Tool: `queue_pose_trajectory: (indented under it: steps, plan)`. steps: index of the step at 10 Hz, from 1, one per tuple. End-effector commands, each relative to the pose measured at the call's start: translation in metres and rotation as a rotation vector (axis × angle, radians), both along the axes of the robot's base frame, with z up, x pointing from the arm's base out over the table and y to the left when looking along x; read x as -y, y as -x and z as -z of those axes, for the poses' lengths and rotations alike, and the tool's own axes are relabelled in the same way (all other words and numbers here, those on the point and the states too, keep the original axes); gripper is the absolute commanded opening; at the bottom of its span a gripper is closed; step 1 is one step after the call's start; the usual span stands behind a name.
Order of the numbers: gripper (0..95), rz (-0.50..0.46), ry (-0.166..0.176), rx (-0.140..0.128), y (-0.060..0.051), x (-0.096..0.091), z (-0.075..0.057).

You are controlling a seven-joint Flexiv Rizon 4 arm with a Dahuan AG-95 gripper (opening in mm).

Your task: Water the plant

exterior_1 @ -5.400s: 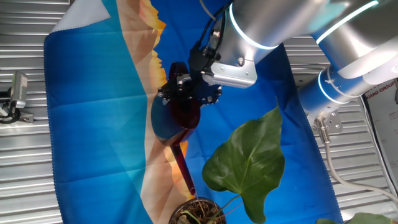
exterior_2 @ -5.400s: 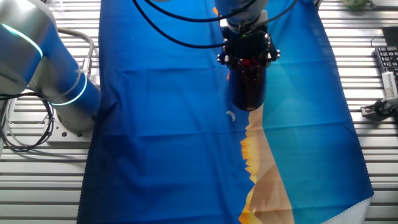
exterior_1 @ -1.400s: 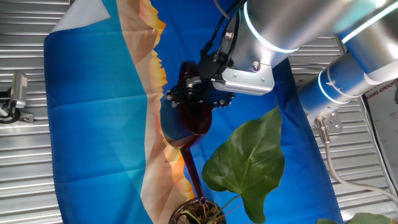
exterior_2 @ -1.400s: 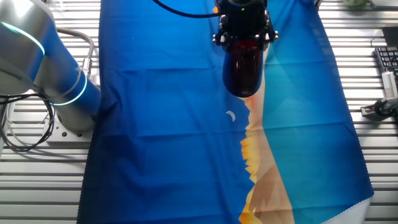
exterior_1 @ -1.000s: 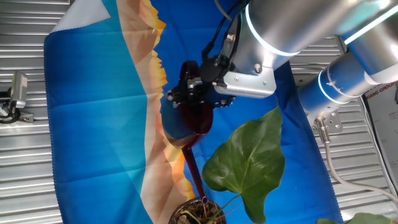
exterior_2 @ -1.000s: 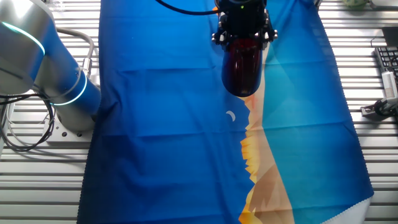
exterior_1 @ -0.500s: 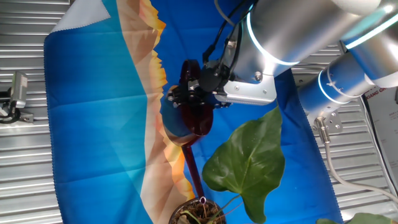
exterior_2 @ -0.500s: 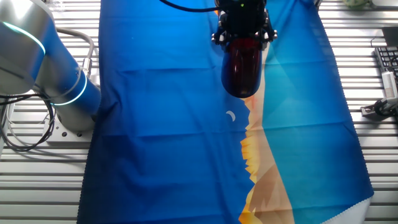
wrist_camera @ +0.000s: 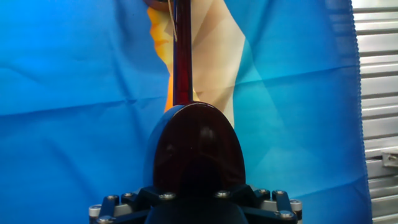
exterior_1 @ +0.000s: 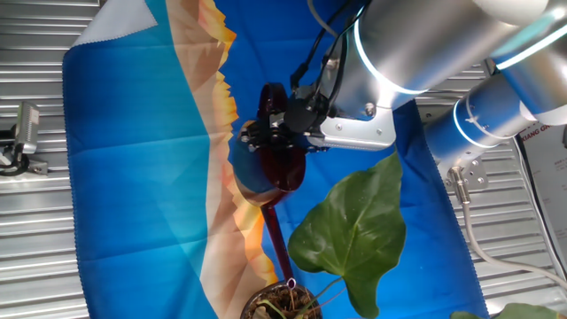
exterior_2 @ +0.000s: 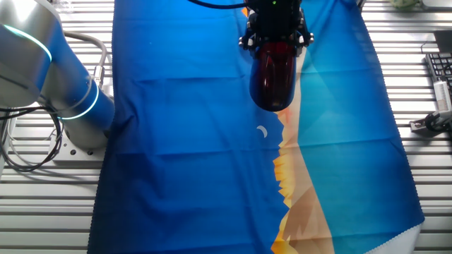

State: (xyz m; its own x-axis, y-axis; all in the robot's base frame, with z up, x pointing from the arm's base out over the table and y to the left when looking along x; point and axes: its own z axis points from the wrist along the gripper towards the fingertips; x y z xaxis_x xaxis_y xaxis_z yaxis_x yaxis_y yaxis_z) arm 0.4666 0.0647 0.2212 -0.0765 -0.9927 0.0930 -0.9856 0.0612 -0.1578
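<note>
The plant has a large glossy green leaf and a round pot of dark soil at the bottom edge of one fixed view. My gripper is shut on the dark red watering can and holds it tilted above the cloth. The can's long spout slants down, with its tip over the pot's soil. In the other fixed view the can hangs under the gripper; the plant is out of that view. In the hand view the can's body fills the middle and the spout runs upward.
A blue cloth with an orange and tan band covers the slatted metal table. The arm's silver and blue base stands at the left of the other fixed view. Small clamps lie at the table's edge.
Over five seconds the gripper moved the can toward the pot and tilted it, keeping the spout tip at the pot. In the last second it has hardly moved.
</note>
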Motion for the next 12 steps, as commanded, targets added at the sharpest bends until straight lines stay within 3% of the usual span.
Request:
queue_pose_trajectory:
  steps: [1, 12]
  plan:
    - [0.0, -0.002, 0.008, -0.002, 0.0004, 0.0019, -0.001]
    - [0.0, -0.007, 0.091, -0.019, 0.0015, 0.0029, -0.0022]
